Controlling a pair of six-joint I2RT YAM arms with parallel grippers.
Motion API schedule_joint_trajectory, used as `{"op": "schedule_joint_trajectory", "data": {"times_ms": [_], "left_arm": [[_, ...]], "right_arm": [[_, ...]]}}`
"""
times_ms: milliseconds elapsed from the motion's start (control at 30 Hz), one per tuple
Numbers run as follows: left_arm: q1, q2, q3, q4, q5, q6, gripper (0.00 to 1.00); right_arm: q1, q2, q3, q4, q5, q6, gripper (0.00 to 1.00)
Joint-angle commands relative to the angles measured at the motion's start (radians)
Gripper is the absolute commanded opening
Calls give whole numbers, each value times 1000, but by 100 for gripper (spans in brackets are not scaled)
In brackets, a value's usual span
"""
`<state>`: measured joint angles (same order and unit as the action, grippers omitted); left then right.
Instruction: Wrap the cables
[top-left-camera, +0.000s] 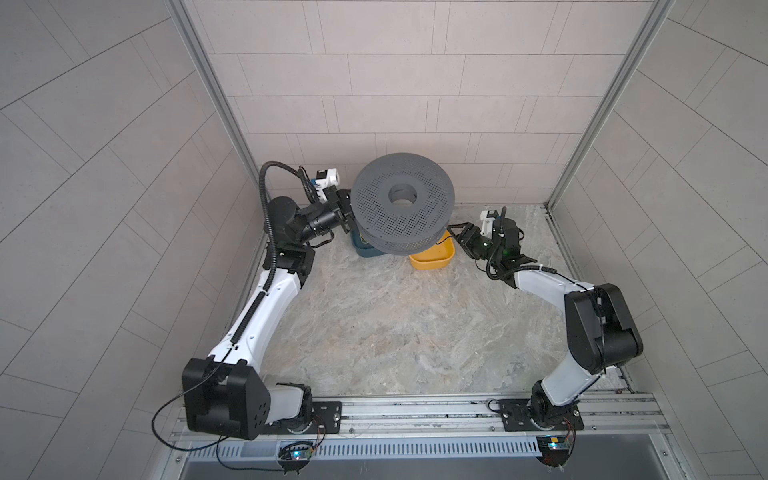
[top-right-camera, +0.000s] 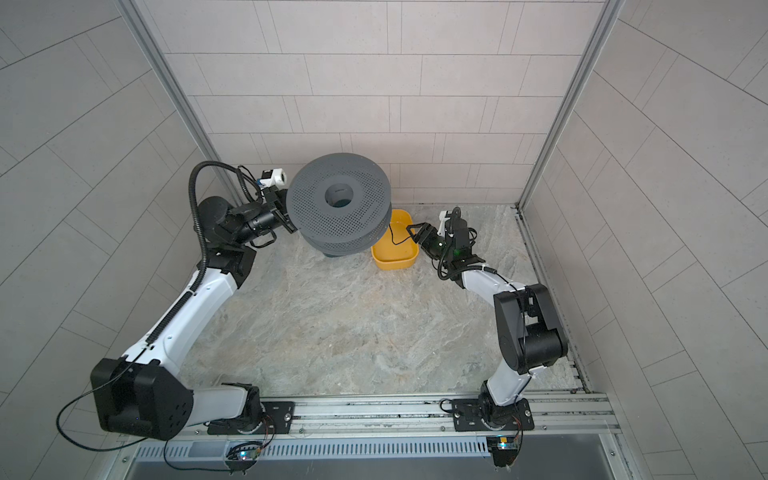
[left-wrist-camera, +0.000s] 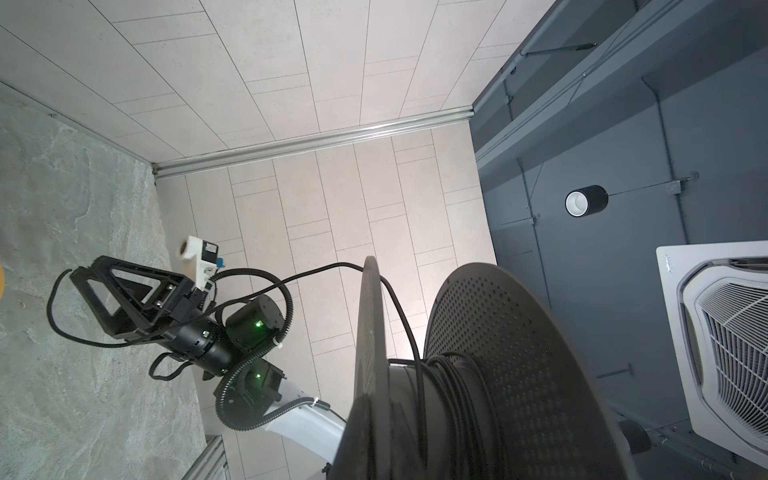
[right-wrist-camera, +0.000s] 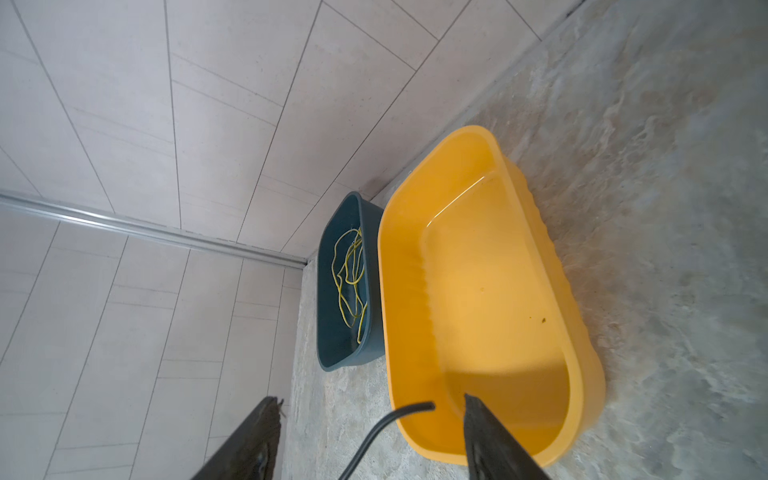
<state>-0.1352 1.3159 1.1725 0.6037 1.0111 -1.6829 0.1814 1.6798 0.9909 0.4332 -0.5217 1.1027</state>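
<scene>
Left gripper (top-left-camera: 347, 214) clamped on raised reel (top-left-camera: 419, 224); cable (right-wrist-camera: 386, 424) tail lies between right gripper's (right-wrist-camera: 370, 400) spread fingers, ungripped, running left to reel.

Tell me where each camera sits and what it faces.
Top views: overhead, looking down on table, both arms, left gripper holding the spool.
Left wrist: on that arm, looking past the spool toward the right gripper and ceiling.
Right wrist: on its arm, facing yellow bin and blue bin; own open fingers show.
Shared: both wrist views show the cable.

cable (left-wrist-camera: 453, 374) on spool (left-wrist-camera: 519, 353), maybe over tubs (top-left-camera: 432, 266)
</scene>
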Motion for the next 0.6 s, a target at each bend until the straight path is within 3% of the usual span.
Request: {"op": "schedule_joint_trajectory", "data": {"times_ms": [0, 267, 567], "left_arm": [[8, -40, 46, 103, 0, -31, 0], [8, -44, 47, 105, -2, -35, 0], [8, -40, 48, 107, -6, -36, 0]], "right_arm": [[-10, 30, 18, 77, -26, 125, 67], [-13, 109, -3, 252, -60, 250, 61], [-5, 113, -4, 279, -69, 292, 54]]}}
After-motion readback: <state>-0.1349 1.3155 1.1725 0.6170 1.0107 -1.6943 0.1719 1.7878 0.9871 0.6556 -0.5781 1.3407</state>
